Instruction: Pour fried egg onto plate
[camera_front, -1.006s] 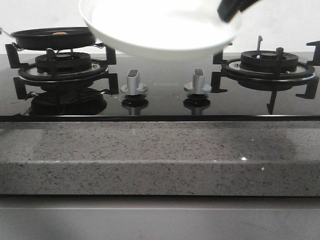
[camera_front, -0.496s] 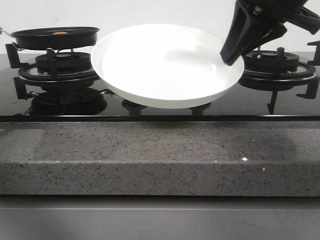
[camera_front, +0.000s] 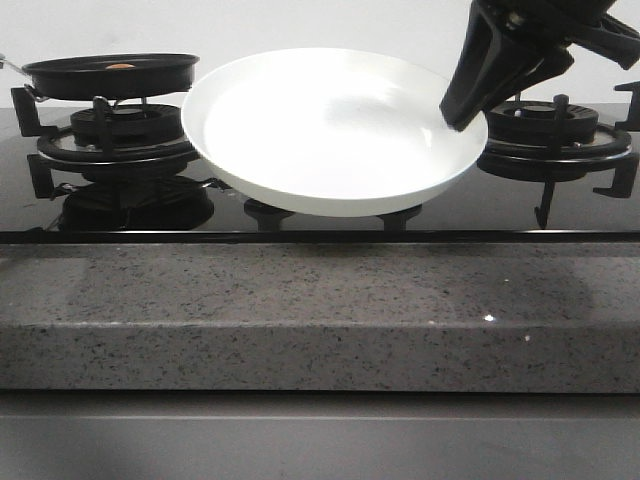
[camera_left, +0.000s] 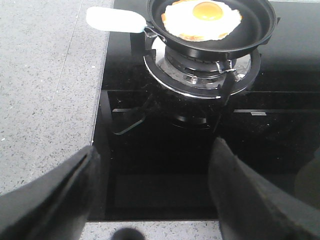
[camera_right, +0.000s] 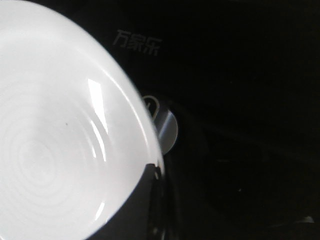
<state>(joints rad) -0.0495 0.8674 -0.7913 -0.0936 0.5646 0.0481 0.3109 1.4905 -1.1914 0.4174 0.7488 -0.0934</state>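
Fingers first: the right gripper is clamped on the plate's right rim, holding it off the stove over the two middle knobs, one of which peeks out beside the rim in the right wrist view. The plate tilts a little, its bowl facing forward and up, and nothing lies in it.

Over on the other side, the left gripper has its fingers spread wide with nothing between them, hanging above the black glass of the stove near its front edge. Straight out ahead of those fingers sits the pan on the left burner, and the egg lies flat in it, yolk up.

What the next move turns on, I'd say, is the pan's white handle. It sticks out from the pan away from the plate, toward the grey counter, its long axis running roughly crosswise to the left fingers. The left arm is plainly the nearer one, and the plate's left rim sits just beside the pan, slightly below its lip in the front view. So the pan would have to be lifted and tipped toward the plate.
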